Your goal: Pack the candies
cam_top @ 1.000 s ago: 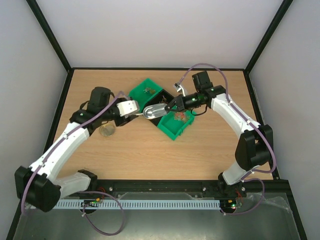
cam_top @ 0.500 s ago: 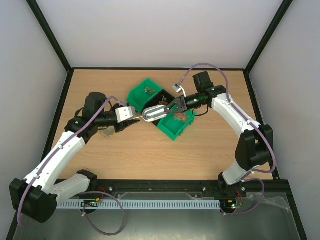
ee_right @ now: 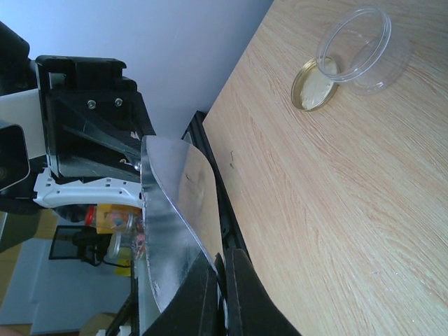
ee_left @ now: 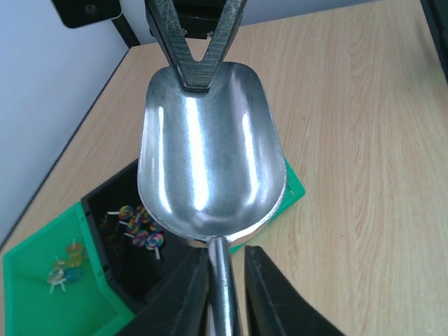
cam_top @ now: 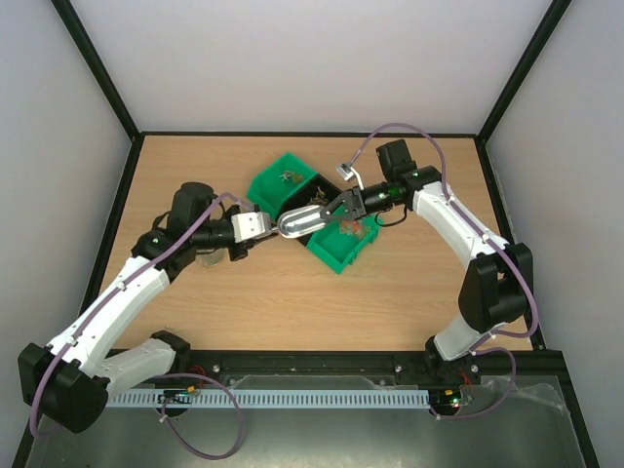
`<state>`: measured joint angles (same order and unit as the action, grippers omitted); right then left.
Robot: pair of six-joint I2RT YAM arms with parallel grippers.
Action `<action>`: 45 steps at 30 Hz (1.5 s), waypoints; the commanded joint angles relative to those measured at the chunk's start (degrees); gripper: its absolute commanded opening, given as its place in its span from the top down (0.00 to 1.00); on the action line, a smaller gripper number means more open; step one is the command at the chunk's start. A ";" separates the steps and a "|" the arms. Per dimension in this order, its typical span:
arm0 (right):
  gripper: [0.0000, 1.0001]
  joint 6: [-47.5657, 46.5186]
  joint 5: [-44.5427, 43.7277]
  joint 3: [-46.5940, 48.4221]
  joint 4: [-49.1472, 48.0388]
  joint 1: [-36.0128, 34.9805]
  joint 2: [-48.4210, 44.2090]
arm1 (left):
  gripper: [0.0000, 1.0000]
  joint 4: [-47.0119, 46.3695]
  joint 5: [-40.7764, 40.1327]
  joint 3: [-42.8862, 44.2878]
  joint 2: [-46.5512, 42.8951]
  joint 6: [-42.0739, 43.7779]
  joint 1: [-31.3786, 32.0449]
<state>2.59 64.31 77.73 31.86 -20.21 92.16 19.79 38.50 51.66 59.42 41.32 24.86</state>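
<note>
Looks like a robotics lab test cell, not a home or shop. Shows in the bare wooden worktop [cam_top: 292, 302], boxed in by plain white panels [cam_top: 312, 58] on black frame struts [cam_top: 95, 66]. Shows too in two white arms [cam_top: 127, 288] bolted along the near edge, trailing purple cables [cam_top: 390, 125] over a slotted cable duct [cam_top: 292, 399].

The scoop [ee_left: 210, 161] is bright, mirror-shiny silver. The bins [cam_top: 283, 177] are vivid green, and the box [ee_left: 112, 217] beside one is black. The candies [ee_left: 143, 236] have swirled, mixed colours. The desk [ee_left: 364, 140] is pale wood with fine grain. The jar [ee_right: 365, 47] is clear and its lid [ee_right: 313, 85] gold. The arms [cam_top: 132, 283] are white with black joints.
</note>
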 commanded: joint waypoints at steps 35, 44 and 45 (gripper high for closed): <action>0.31 -17.46 -49.04 34.38 1.30 0.98 34.43 | 0.98 0.40 -23.36 4.13 3.11 -20.88 -4.82; 0.39 -21.35 -53.20 35.31 0.75 -0.43 38.80 | 0.98 1.11 -25.76 5.66 5.71 -22.29 -6.28; 0.40 -21.87 -53.57 35.30 0.86 -0.59 39.12 | 0.98 0.95 -25.77 5.60 5.71 -22.25 -6.39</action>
<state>-16.19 13.28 111.39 30.09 -20.40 129.62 21.39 13.78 55.53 65.08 20.23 18.98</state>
